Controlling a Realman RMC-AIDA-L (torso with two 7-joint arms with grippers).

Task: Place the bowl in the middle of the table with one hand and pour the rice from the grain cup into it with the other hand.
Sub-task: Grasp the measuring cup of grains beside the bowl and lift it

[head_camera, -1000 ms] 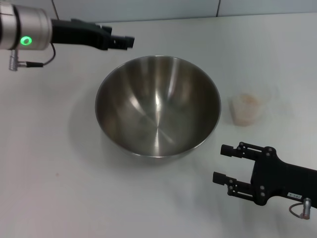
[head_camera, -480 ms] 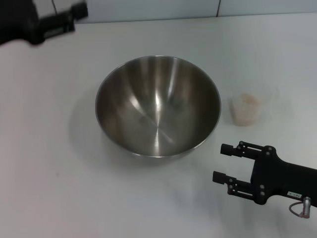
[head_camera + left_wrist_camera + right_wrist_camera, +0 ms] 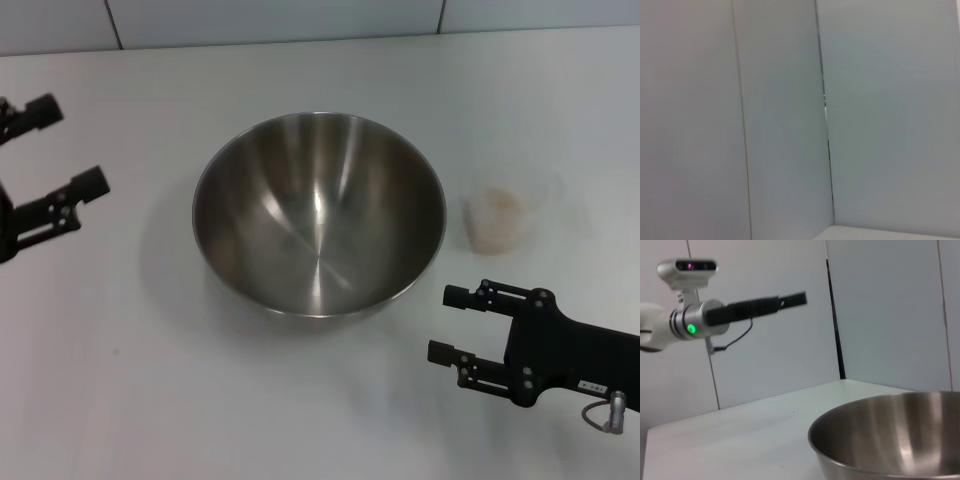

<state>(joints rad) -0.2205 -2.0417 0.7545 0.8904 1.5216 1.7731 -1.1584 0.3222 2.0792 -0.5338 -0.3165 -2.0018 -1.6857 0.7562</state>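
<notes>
1. From the head camera we see the bowl (image 3: 318,212) upright near the middle of the white worktop (image 3: 150,400), empty and shiny inside. The cup (image 3: 496,220) stands on the worktop to the bowl's right, near it but not touching, with pale rice (image 3: 497,205) inside. Our right pincer (image 3: 455,324) hovers nearer to us than the cup, by the bowl's near right side, fingers spread wide and gripping nothing. Our left pincer (image 3: 62,146) sits at the left edge, well apart from the bowl, fingers also parted and empty.

2. At the left wrist we see only pale wall panels (image 3: 880,115) and a sliver of worktop (image 3: 890,234).

3. At the right wrist we see the bowl's rim (image 3: 890,437) close up on the worktop (image 3: 740,435), and the left pincer (image 3: 790,300) raised above the surface against the wall (image 3: 890,310), a green light (image 3: 690,329) on its arm; its fingers overlap here, so we cannot tell their gap from this side.
</notes>
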